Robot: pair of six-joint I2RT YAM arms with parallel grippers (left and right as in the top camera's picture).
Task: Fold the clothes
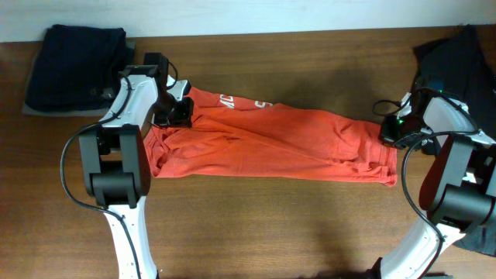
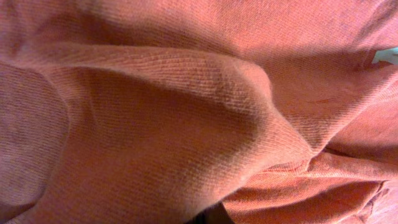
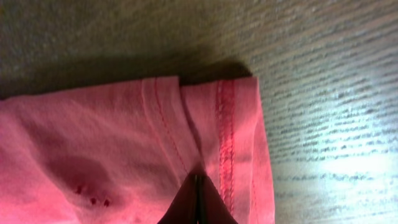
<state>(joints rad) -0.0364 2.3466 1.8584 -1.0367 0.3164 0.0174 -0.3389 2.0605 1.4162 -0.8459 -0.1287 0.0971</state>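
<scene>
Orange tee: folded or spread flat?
Partly folded. The T-shirt lies as a long narrow band across the table, doubled lengthwise, its lettering half hidden at the top edge; not yet a compact stack.

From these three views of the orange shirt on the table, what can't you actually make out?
Lettering, overhead: the T-shirt is folded over; only a few white characters show.
Left gripper: cloth fills the left wrist view; overhead, its own body covers the fingers.
Right gripper, right wrist view: the lower edge cuts off all but the tips.
Dark garment, overhead: cut by the right edge.
</scene>
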